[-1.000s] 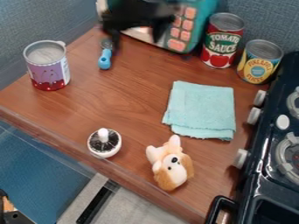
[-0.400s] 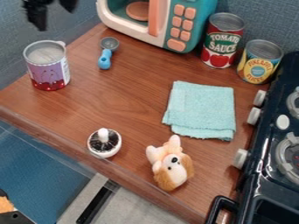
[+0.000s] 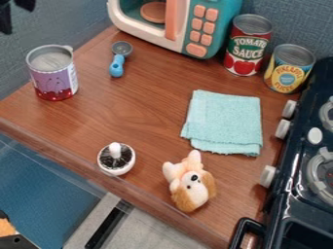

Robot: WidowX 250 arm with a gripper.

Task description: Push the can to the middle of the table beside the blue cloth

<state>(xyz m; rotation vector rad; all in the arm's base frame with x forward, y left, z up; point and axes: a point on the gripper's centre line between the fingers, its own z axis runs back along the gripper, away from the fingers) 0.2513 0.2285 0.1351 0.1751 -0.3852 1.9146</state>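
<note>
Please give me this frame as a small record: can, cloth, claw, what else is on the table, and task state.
Purple can: upright, near the table's left edge in the view
Cloth: light blue, folded flat, right of the table's middle
Claw: view's upper left corner, fingers apart, clear of the purple can
Back of table: blue spoon, toy microwave, red can, yellow can
Front of table: toy mushroom, plush dog
Task state: not done; purple can well away from cloth
</note>
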